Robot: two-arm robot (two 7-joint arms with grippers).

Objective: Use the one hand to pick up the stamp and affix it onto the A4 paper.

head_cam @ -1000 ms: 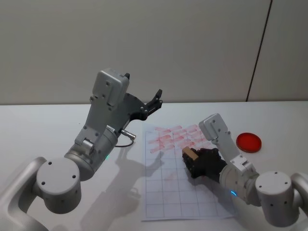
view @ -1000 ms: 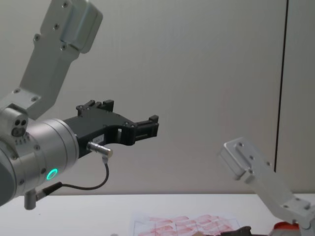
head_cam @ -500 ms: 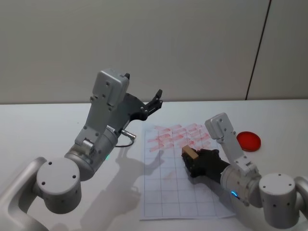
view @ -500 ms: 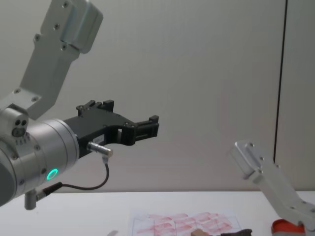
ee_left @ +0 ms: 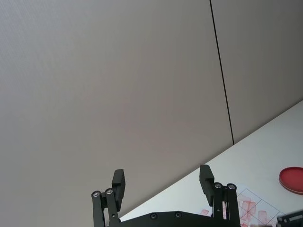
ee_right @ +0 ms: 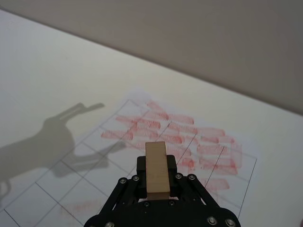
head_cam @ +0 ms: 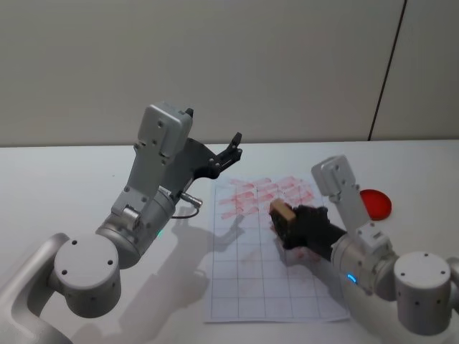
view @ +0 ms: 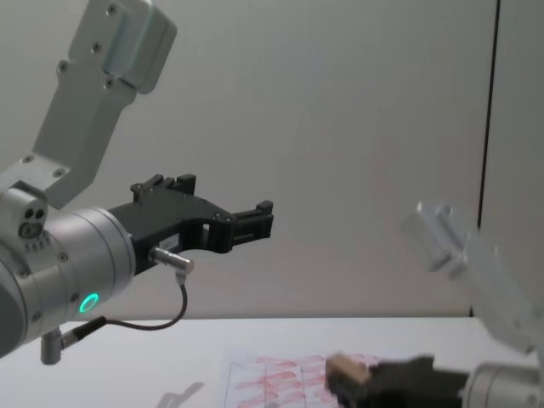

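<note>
Over the A4 paper (head_cam: 251, 287), just past centre toward 1 o'clock: stamp (head_cam: 281, 212) in hand, press just made, lifting off.
Pick-up looks done: the right gripper (head_cam: 285, 223) has its jaws clamped on the tan block, which in the chest view seems held low over the sheet, not on it. Left to do, by my read: carry it off the sheet and release it. Far rows at 12 o'clock are full of red marks, near rows mostly bare. Block sits between the two fingers, squeezed on its long sides, one end poking past the fingertips toward the marked rows. Red ink pad (head_cam: 376, 203) lies at 2 o'clock off the sheet. Left gripper (head_cam: 231, 150) idles raised at 11 o'clock, jaws wide, empty.
</note>
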